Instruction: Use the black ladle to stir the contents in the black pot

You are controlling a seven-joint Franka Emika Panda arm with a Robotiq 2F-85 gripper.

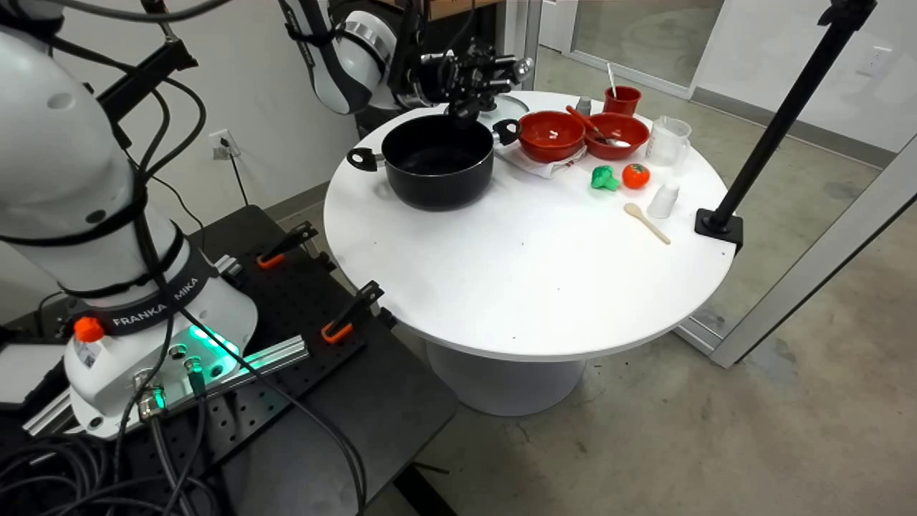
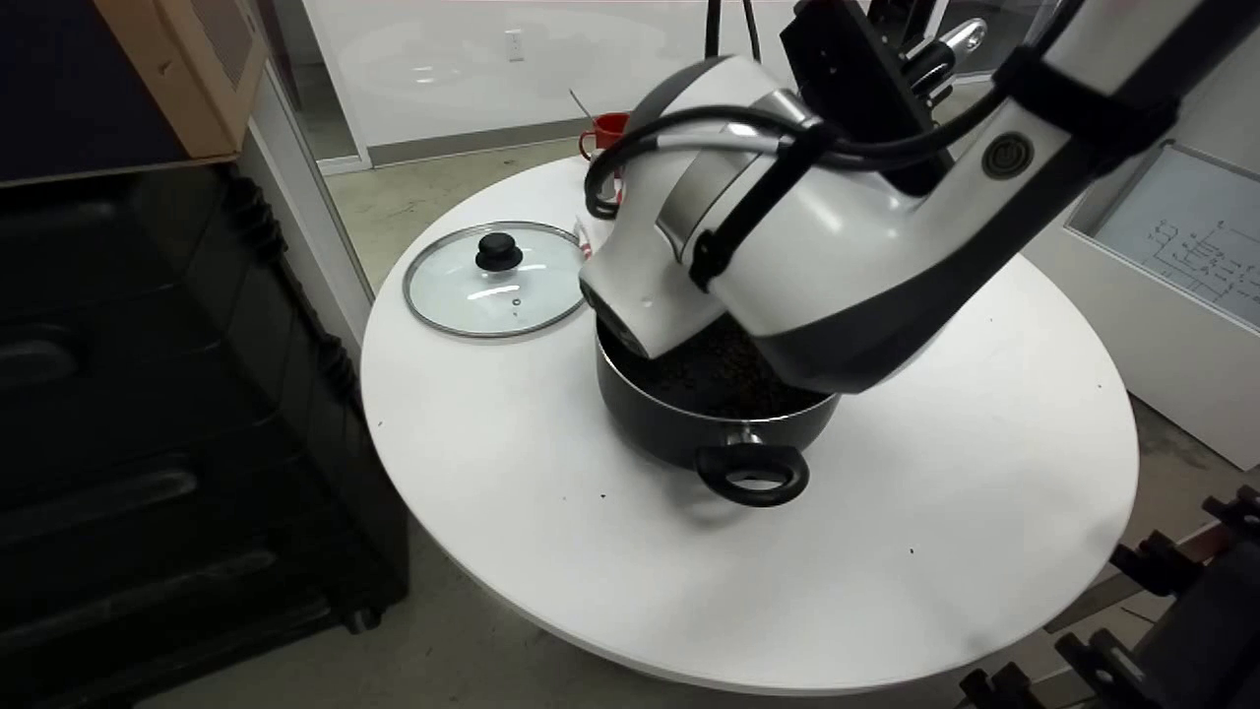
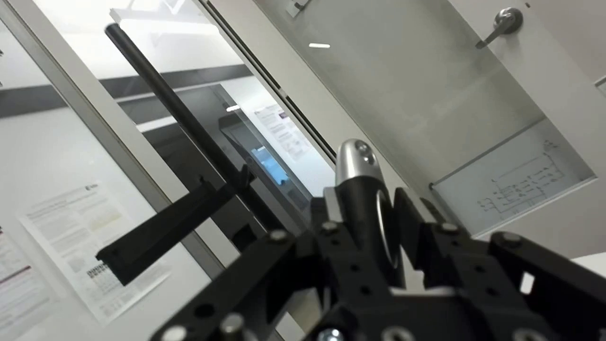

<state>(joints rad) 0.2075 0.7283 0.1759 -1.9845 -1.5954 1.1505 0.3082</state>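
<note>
The black pot (image 1: pixel 438 188) stands upright on the white table, and it also shows in an exterior view (image 2: pixel 645 418) with dark brown bits inside. My gripper (image 1: pixel 494 77) is above the pot's far rim. In the wrist view my gripper (image 3: pixel 365 208) is shut on the black ladle (image 3: pixel 362 201), whose handle has a silver end and stands between the finger pads. The silver handle end also shows in an exterior view (image 2: pixel 965 39). The ladle's bowl is hidden by the arm and the dark pot, so I cannot tell if it touches the contents.
A glass lid (image 2: pixel 497 281) lies beside the pot. Red bowls (image 1: pixel 550 140) stand close to one pot handle. A red cup (image 1: pixel 622 100), measuring jug (image 1: pixel 668 142), tomato (image 1: pixel 635 175), broccoli (image 1: pixel 604 178) and wooden spoon (image 1: pixel 647 223) lie farther off. A black pole (image 1: pixel 759 143) is clamped to the table edge.
</note>
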